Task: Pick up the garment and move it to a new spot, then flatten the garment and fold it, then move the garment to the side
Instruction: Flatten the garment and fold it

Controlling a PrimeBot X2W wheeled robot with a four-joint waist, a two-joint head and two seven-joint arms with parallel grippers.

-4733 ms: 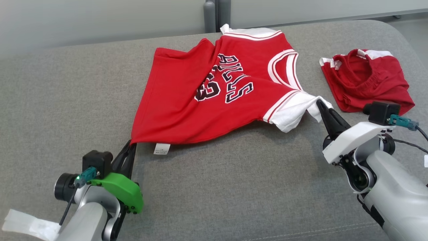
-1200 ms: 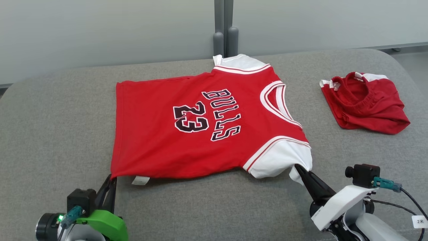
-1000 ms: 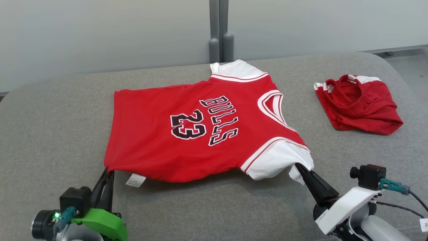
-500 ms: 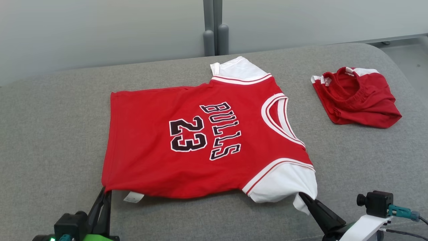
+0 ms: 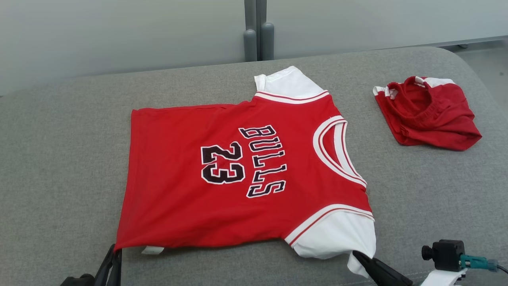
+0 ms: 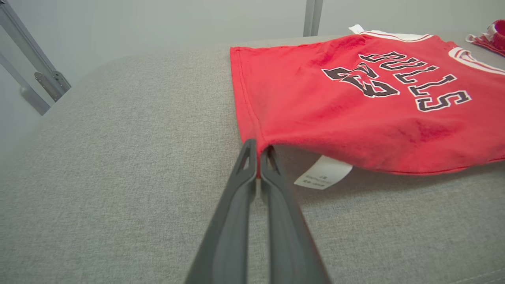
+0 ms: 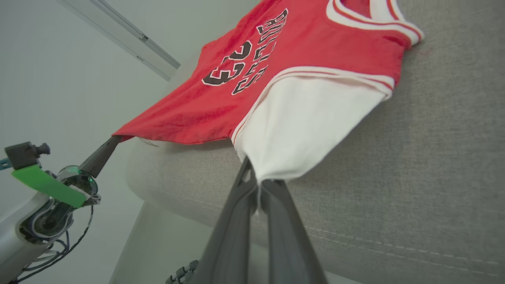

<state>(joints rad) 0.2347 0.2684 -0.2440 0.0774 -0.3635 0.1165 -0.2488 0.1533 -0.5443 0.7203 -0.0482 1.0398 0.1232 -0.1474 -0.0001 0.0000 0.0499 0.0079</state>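
- jersey (image 5: 238, 174) spread flat mid grey cushion (image 5: 59, 167), near side close to the front edge
- left gripper (image 6: 258, 150) clamped on hem corner; right gripper (image 7: 258, 179) clamped on white sleeve tip
- bare cushion left of jersey
- crumpled red shorts (image 5: 428, 115) to the right, apart from collar; wall posts (image 5: 256, 39) behind
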